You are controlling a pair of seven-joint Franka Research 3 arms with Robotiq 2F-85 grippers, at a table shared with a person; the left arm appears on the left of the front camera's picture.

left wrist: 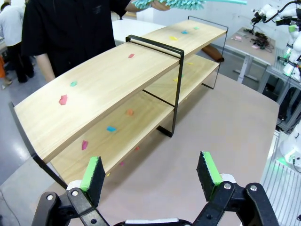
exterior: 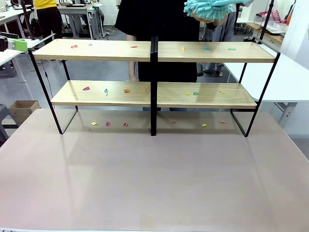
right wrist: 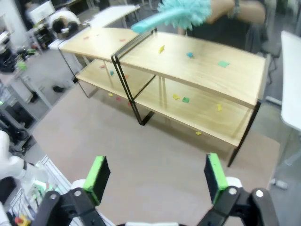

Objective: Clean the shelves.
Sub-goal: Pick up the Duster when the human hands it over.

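So the left claw (left wrist: 150, 170) and right claw (right wrist: 156, 173) are both spread wide, nothing in either. The shelves (exterior: 96, 50) sit at the far side of the worktop (exterior: 154, 183), boards dotted with little coloured scraps (exterior: 86, 88), and a person's fluffy teal duster (exterior: 208, 8) is above the top right board.

light: bright, even; shadows: faint; wrist views: edges bowed

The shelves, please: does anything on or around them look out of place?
Yes: small coloured scraps lie scattered over all four boards of the shelves and on the table beneath, like litter.
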